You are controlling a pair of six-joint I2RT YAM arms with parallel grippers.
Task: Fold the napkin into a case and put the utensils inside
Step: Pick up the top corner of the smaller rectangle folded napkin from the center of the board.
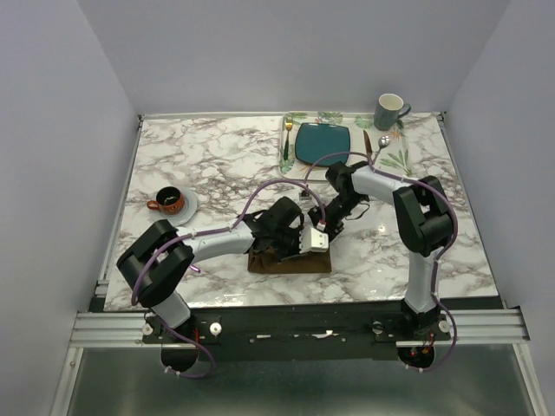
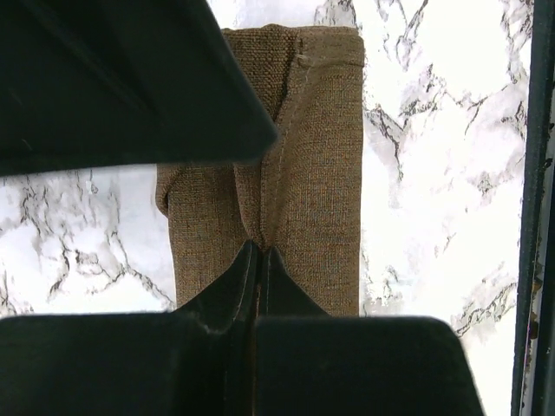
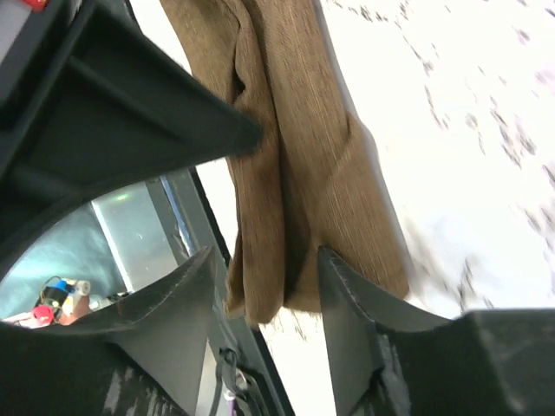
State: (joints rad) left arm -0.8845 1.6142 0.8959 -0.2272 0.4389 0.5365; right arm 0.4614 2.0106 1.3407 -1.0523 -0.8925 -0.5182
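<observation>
Lower centre of the overhead view: the napkin lies folded, the left gripper clamped tight on a ridge of it. Just beyond, the right gripper stands apart, cloth between its fingers, ungripped. A one-sided tug here could drag the fold open. Far upper right, the utensils wait beside the teal plate.

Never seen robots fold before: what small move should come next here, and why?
Probably the right pincer closes: its jaws stand open around the folded dark brown cloth napkin, while the left pincer is shut on it and could drag the fold open alone.
</observation>
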